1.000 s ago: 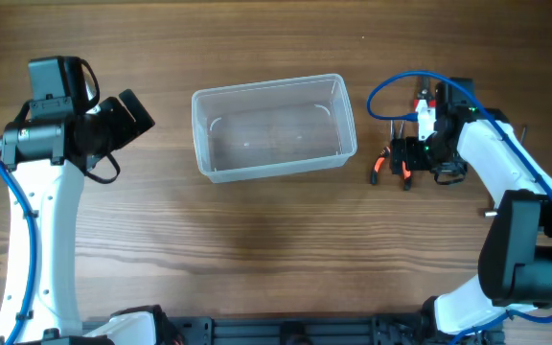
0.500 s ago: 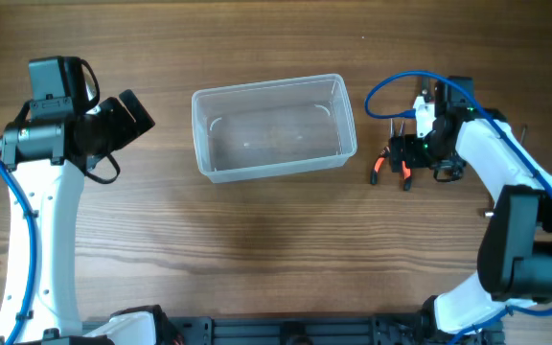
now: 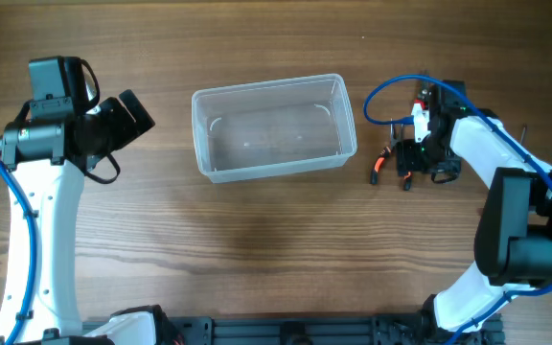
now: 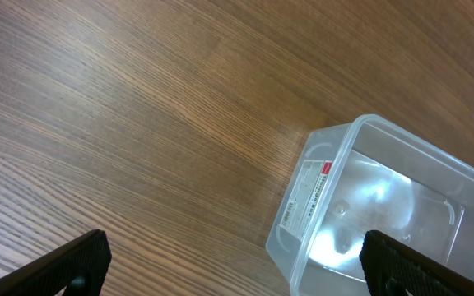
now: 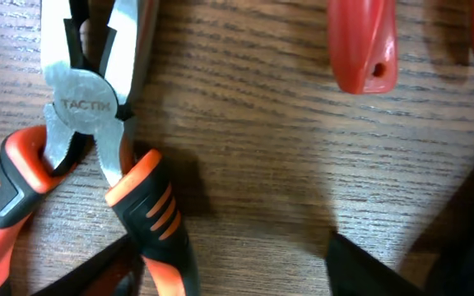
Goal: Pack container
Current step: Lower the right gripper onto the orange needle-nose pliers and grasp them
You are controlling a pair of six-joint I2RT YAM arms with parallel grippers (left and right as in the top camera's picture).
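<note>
The clear plastic container [image 3: 266, 88] stands empty at the middle back of the table; it also shows in the left wrist view [image 4: 336, 156], at lower right. Pliers with orange-and-black handles [image 3: 379, 168] lie right of the container. In the right wrist view their steel jaws [image 5: 85, 90] are at upper left. My right gripper [image 3: 405, 161] is low over the pliers and open [image 5: 233, 271], with one plier handle just inside its left finger. My left gripper [image 3: 130, 112] is open and empty [image 4: 233, 267], held above bare wood left of the container.
A red tool handle [image 5: 362, 45] lies on the wood just beyond the pliers. A blue cable [image 3: 383, 91] loops off the right arm near the container's right end. A small dark object [image 3: 488, 213] lies at the right.
The right arm has shifted slightly left and back over the pliers. The left arm and the container have not moved.
</note>
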